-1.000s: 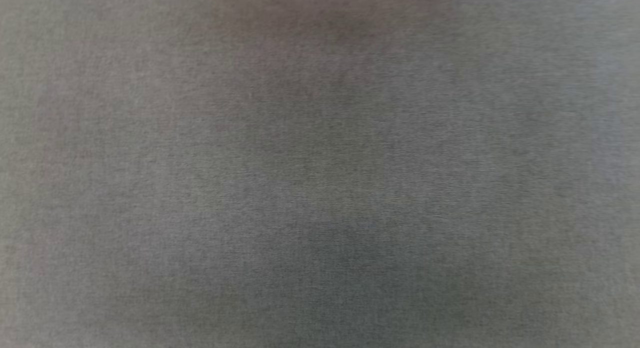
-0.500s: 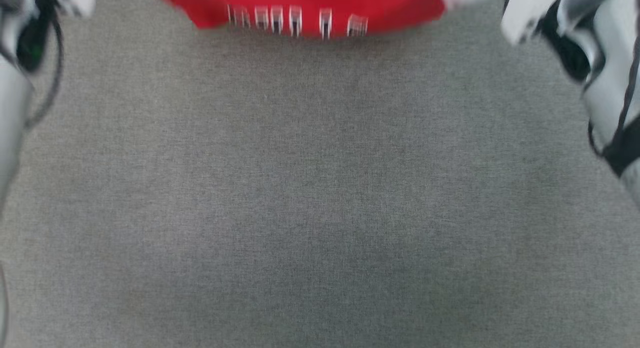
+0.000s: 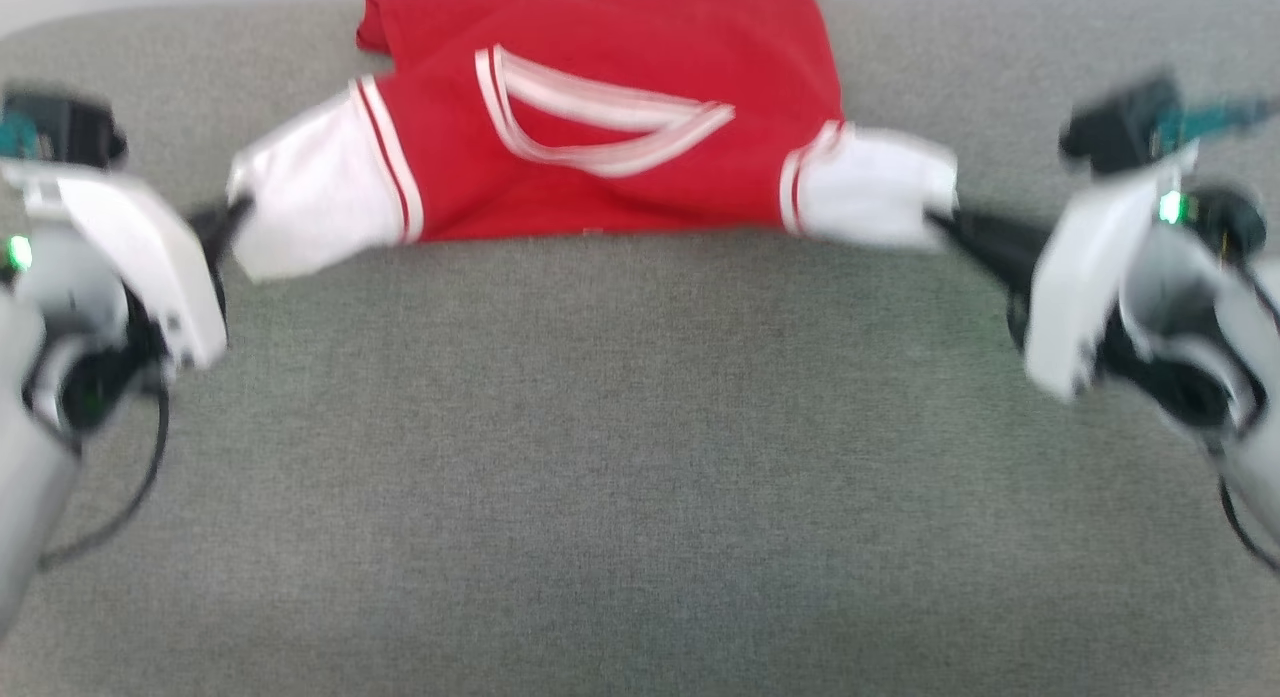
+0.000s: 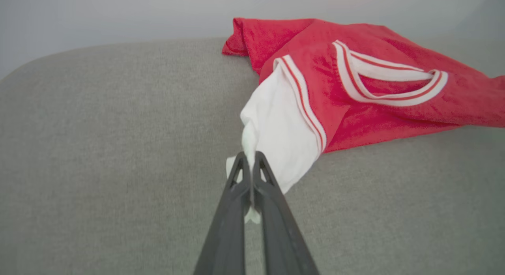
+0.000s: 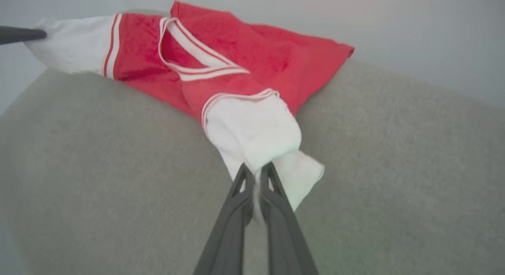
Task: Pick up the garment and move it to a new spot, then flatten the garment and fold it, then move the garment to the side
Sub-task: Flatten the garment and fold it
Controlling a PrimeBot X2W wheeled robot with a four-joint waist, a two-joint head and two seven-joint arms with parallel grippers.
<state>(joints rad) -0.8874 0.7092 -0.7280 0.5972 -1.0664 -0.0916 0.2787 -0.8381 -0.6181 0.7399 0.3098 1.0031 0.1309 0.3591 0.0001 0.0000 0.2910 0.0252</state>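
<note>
**Jersey pinched at both sleeves**

The jersey (image 3: 620, 107) looks light and limp. It will likely sag and bunch, so it is best held by sleeve ends or hems, not the middle. It lies rumpled at the far edge of the grey fabric surface (image 3: 640, 457). The left jaws are closed on one white sleeve (image 4: 276, 129) and the right jaws on the other sleeve (image 5: 252, 133), with the red body between them.

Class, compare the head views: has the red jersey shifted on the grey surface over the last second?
Yes. Both grippers moved while holding the sleeves, so the garment moved with them over the grey surface.
</note>
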